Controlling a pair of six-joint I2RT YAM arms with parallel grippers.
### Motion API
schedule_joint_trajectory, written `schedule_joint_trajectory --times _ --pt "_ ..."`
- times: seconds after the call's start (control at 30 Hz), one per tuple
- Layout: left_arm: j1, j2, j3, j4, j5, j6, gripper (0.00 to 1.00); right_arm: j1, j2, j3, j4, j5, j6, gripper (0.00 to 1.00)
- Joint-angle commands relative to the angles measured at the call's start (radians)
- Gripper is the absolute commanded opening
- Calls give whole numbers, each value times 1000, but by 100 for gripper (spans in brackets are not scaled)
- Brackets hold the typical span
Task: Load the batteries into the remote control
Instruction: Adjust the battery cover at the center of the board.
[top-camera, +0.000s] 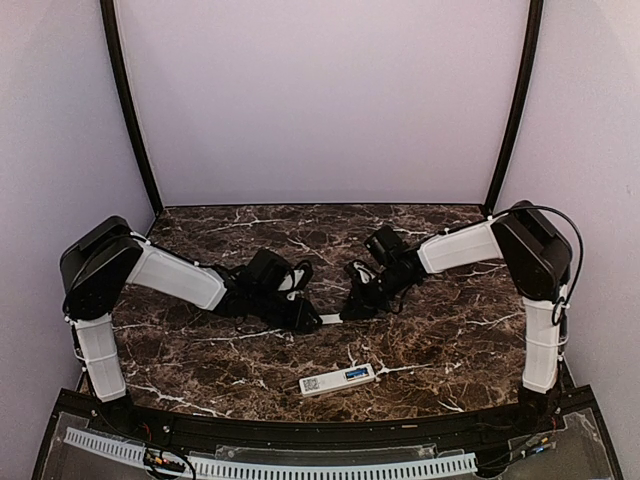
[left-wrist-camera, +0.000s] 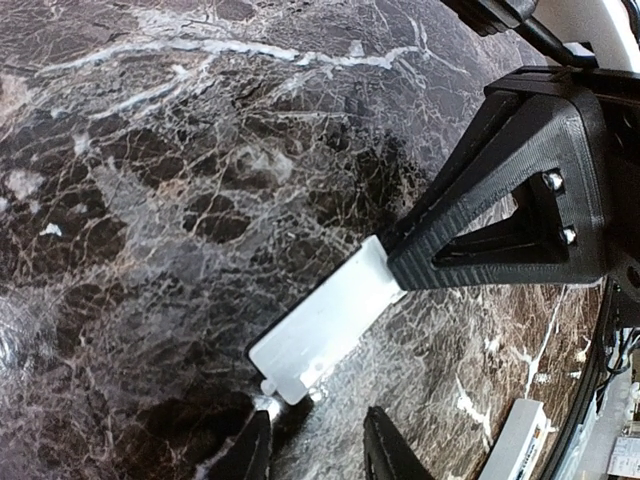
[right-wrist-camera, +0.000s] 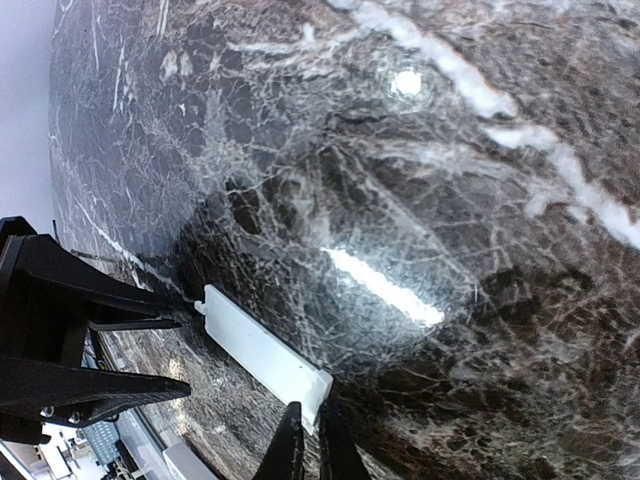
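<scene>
Pinching one short end of the white cover plate (right-wrist-camera: 262, 352), the right gripper (right-wrist-camera: 310, 412) is closed on it, at the bottom centre of the right wrist view. Left gripper (left-wrist-camera: 318, 435) is at the plate's other end, the one with the tabs. Its jaws are apart with a clear gap, and one fingertip is touching or just beside the tabs (can't tell which). So it is not clamping anything. Plate sits low over the dark marble table (top-camera: 440, 340), mid-frame in the top view.

Remote control (top-camera: 338, 380) lies flat in the lower centre of the top view, alone and well apart from both grippers. It also shows at the lower right corner of the left wrist view. Its back face is up. Batteries: visible in the remote's open compartment in the top view.

Handling guess:
- **Remote:** light, stiff plastic, likely to skate on the glossy marble. Take it across the long edges near mid-body, not on the buttons.
- **Plate:** thin, with small tabs that look snappable, so hold it by the edges only.
- **Batteries:** would roll and are tiny, so pinch them across the middle.
</scene>
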Motion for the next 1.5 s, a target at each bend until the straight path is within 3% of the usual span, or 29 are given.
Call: schedule_joint_trajectory --times 0.0,0.43,0.77,1.1,1.47 --pt "2 19 -10 4 0 -37 31 16 20 -55 -37 37 36 7" --pt "30 55 8 -34 -29 -26 30 23 38 -41 -13 30 53 8" --pt "41 -81 -8 -133 -172 -35 36 30 25 -33 -14 56 65 9" --pt "29 26 66 -150 -106 -77 44 41 26 -40 4 56 81 15" --pt "14 76 81 -165 -80 -76 40 48 32 -32 14 52 83 16"
